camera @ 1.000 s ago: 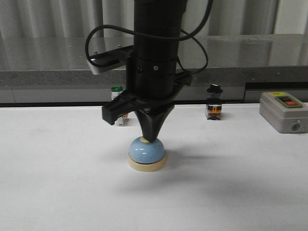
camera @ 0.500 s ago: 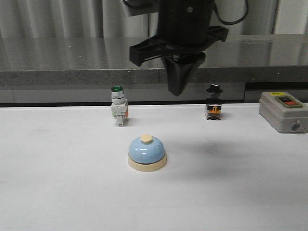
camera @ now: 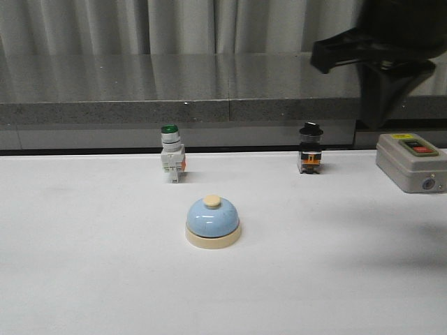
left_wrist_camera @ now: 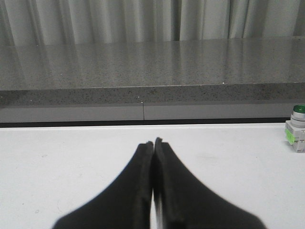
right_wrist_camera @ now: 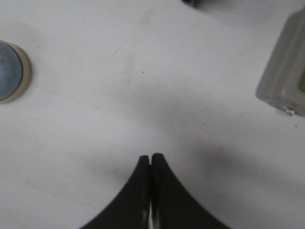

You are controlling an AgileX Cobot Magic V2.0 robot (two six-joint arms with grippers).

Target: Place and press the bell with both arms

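The light-blue bell (camera: 213,222) with its cream base and cream button stands alone on the white table (camera: 84,265), near the middle. My right gripper (camera: 378,121) hangs high at the right, shut and empty, well above and to the right of the bell. In the right wrist view the shut gripper (right_wrist_camera: 151,157) looks down on bare table, with the bell (right_wrist_camera: 9,71) at the picture's edge. My left gripper (left_wrist_camera: 153,142) is shut and empty, high over the table; it is outside the front view.
A green-capped white switch (camera: 172,162) stands behind the bell on the left; it also shows in the left wrist view (left_wrist_camera: 298,134). A black-knobbed switch (camera: 310,158) stands behind on the right. A grey box with a red button (camera: 412,162) sits at the far right, also in the right wrist view (right_wrist_camera: 286,81). A grey ledge (camera: 174,108) runs along the back.
The right gripper was tip-down on the bell's button. It has lifted off and swung up and to the right. The bell has stayed in place.
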